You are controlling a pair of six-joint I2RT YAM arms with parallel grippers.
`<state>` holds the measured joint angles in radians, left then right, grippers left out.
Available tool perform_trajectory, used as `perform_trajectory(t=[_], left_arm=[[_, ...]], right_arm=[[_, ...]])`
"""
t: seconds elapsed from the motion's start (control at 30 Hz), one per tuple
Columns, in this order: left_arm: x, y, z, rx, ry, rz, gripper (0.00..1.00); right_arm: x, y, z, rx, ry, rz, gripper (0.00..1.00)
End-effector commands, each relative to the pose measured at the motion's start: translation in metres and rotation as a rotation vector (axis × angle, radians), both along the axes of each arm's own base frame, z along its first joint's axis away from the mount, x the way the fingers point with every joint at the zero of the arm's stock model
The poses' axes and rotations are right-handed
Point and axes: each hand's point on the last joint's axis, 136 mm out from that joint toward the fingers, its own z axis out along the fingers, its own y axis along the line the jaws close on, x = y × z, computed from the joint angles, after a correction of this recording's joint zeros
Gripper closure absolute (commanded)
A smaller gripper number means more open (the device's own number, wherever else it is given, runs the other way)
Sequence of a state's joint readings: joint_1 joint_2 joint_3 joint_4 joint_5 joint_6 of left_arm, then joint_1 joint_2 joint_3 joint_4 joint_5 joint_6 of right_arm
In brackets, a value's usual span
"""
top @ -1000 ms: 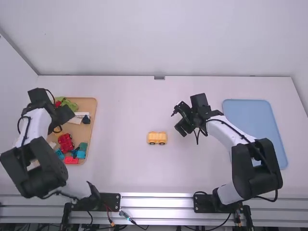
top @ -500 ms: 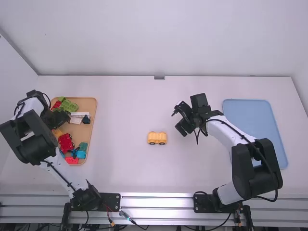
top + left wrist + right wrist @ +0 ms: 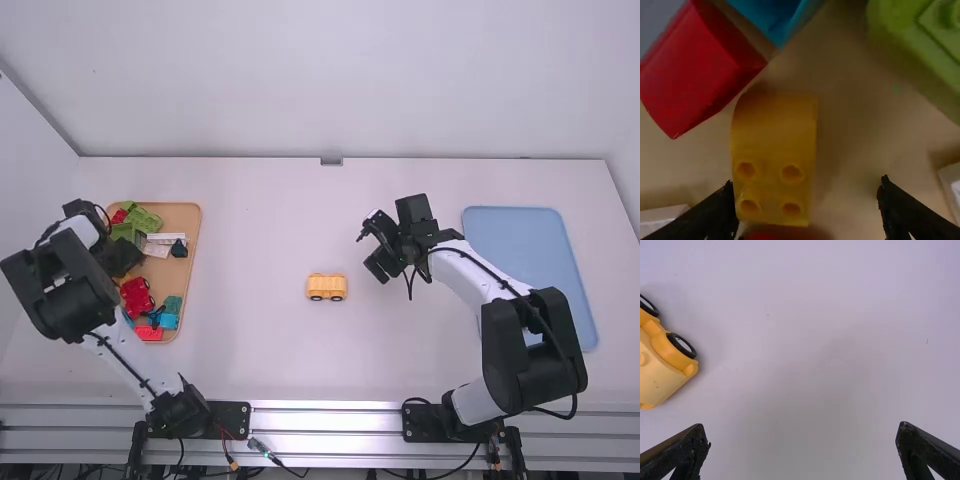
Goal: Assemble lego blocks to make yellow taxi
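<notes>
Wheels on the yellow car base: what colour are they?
The wheels are black with whitish centres, seen best in the right wrist view.

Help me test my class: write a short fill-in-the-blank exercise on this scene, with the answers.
1. The yellow plastic car base on the white table has ____ tyres.
2. Above the shallow brown tray, the black left gripper is ____, not shut.
3. The light-blue rectangular tray lies on the robot's ____ side.

Missing words: black; open; right.
</notes>
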<state>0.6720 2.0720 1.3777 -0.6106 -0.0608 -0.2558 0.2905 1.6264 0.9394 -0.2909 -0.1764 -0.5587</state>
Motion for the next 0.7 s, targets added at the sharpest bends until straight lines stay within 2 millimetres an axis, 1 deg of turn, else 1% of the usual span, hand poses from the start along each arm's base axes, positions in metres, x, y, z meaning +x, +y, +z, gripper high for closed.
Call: perform_trajectory(t=[0.0, 0.07, 0.13, 0.2, 0.3, 0.4, 0.43, 0.47, 0.5, 0.53, 0.6, 0.63, 0.67], left_arm=[[-0.0071, 0.0039, -0.0055, 0.005, 0.012, 0.017, 0.36], [-0.0083, 0.0045, -0.0069, 0.005, 0.011, 0.020, 0.37], [-0.0101, 0.0058, -0.0083, 0.005, 0.010, 0.025, 0.43], [-0.0093, 0.0067, -0.0091, 0.011, 0.005, 0.024, 0.44], [-0.0107, 0.0065, -0.0100, 0.012, 0.010, 0.023, 0.58], [-0.0155, 0.0107, -0.0095, 0.038, 0.036, 0.032, 0.76], [-0.0157, 0.0112, -0.0094, 0.041, 0.037, 0.033, 0.78], [-0.0146, 0.0101, -0.0094, 0.041, 0.037, 0.029, 0.83], [-0.0139, 0.0093, -0.0094, 0.041, 0.037, 0.026, 0.85], [-0.0133, 0.0096, -0.0091, 0.042, 0.035, 0.026, 0.89], [-0.0127, 0.0101, -0.0082, 0.044, 0.033, 0.026, 0.93], [-0.0118, 0.0108, -0.0070, 0.046, 0.030, 0.027, 0.98], [-0.0094, 0.0124, -0.0035, 0.050, 0.021, 0.028, 0.98]], right_arm=[[0.0025, 0.0025, 0.0066, 0.007, -0.017, 0.003, 0.01], [0.0025, 0.0025, 0.0066, 0.007, -0.016, 0.004, 0.01], [0.0026, 0.0025, 0.0067, 0.007, -0.017, 0.003, 0.01], [0.0025, 0.0025, 0.0066, 0.007, -0.016, 0.004, 0.01], [0.0026, 0.0025, 0.0067, 0.007, -0.017, 0.004, 0.01], [0.0023, 0.0024, 0.0065, -0.001, -0.021, 0.020, 0.01], [0.0022, 0.0024, 0.0065, -0.001, -0.021, 0.020, 0.01], [0.0023, 0.0024, 0.0065, -0.001, -0.022, 0.019, 0.01], [0.0022, 0.0025, 0.0065, 0.000, -0.021, 0.020, 0.02], [0.0022, 0.0024, 0.0064, -0.001, -0.021, 0.019, 0.01], [0.0022, 0.0025, 0.0065, 0.000, -0.021, 0.020, 0.01], [0.0022, 0.0024, 0.0065, -0.001, -0.021, 0.020, 0.01], [0.0021, 0.0025, 0.0064, 0.000, -0.021, 0.020, 0.01]])
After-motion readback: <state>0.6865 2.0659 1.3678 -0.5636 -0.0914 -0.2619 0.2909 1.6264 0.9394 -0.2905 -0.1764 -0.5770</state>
